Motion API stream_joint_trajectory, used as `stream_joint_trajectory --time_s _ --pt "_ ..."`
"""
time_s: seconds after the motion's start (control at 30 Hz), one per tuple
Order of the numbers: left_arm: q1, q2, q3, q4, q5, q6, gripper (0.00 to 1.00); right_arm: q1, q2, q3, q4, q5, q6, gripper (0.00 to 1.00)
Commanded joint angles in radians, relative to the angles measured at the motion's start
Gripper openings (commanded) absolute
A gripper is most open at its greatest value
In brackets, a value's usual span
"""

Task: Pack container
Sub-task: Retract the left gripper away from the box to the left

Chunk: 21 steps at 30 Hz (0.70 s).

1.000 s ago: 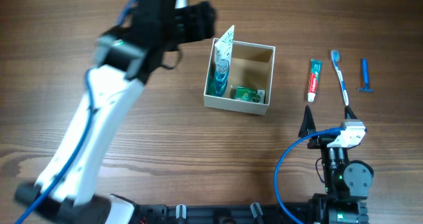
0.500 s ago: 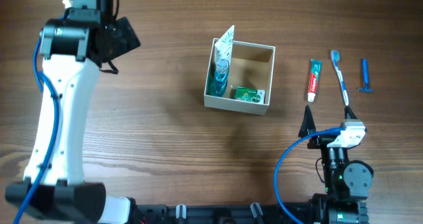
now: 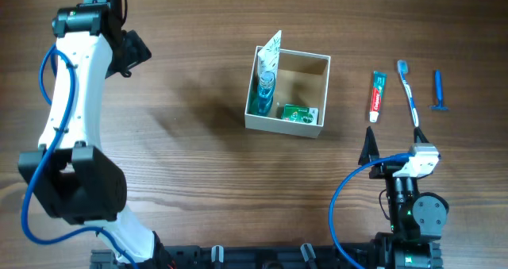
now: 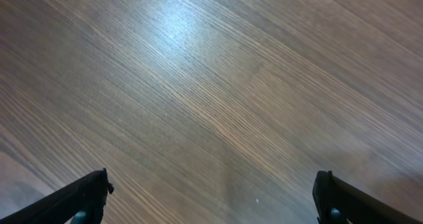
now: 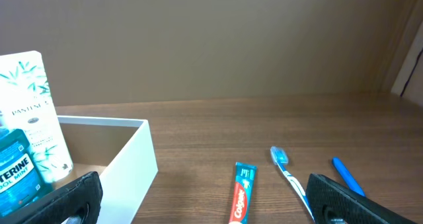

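The container (image 3: 321,93) is a white-walled box with a tan inside at the table's middle. It holds a white Pantene tube (image 3: 272,50) standing upright, a blue Listerine bottle (image 3: 263,90) and a small green item (image 3: 298,113). My left gripper (image 3: 136,51) is open and empty over bare wood at the far left, well away from the box; its wrist view shows its jaws (image 4: 211,201) over bare wood. My right gripper (image 3: 393,144) is open and empty, held up near the front right. In its wrist view its jaws (image 5: 205,207) point towards the toothpaste tube and toothbrush.
To the right of the box lie a toothpaste tube (image 3: 377,96), a blue-and-white toothbrush (image 3: 409,90) and a blue razor (image 3: 437,90). They also show in the right wrist view: the toothpaste tube (image 5: 242,192), the toothbrush (image 5: 291,174), the razor (image 5: 347,178).
My left arm has swung from beside the container's upper left corner out to the far left of the table, with its gripper empty. The right arm and the objects have not moved.
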Motion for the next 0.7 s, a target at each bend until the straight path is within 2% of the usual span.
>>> stream_joint_trajectory --time_s 0.0,0.67 --pt "0.019 0.026 0.001 0.011 -0.016 -0.003 1.0 0.006 -0.002 -0.002 0.003 0.017 0.013 1.0" --pt "0.018 0.026 0.001 0.032 -0.016 -0.003 1.0 0.006 -0.002 -0.002 0.003 0.017 0.013 1.0"
